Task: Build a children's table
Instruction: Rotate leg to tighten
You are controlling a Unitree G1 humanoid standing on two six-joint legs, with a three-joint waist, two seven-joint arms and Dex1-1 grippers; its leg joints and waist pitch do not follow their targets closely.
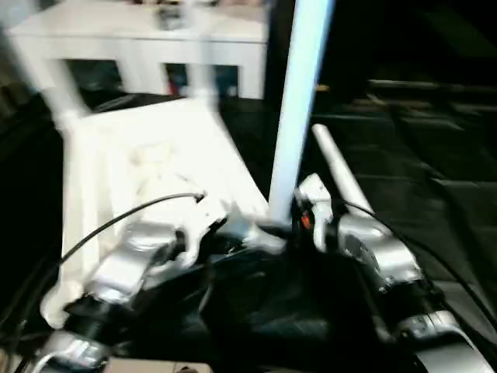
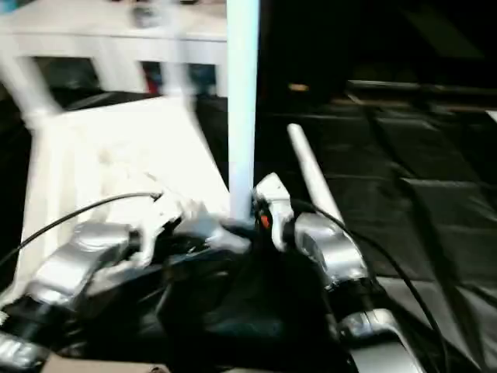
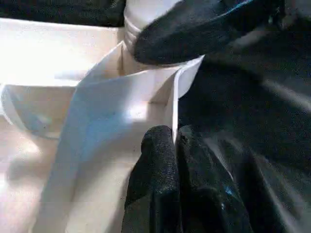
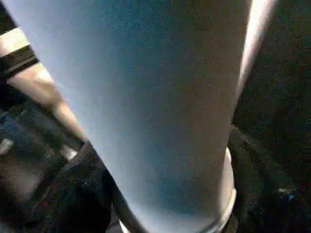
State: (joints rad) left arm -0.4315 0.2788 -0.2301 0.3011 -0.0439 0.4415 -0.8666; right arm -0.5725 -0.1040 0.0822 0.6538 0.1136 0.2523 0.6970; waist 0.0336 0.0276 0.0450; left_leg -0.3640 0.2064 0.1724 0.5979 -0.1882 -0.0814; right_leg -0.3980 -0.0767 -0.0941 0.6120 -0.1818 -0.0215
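The white tabletop (image 1: 155, 179) is seen lying upside down on the dark floor (image 1: 435, 171), with its ribbed underside turned up. One white leg (image 1: 299, 101) stands upright at the near corner socket (image 3: 146, 73) of the tabletop, and a second leg (image 1: 335, 167) lies on the floor just beside it. Another leg (image 1: 58, 85) is raised at the far left corner. The left gripper (image 3: 175, 145) is closed, its two black fingers pressed together at the corner wall of the tabletop. The right gripper (image 4: 160, 213) is placed around the base of the upright leg; whether the leg is really clamped cannot be told. A white cabinet (image 1: 147, 47) is seen behind.
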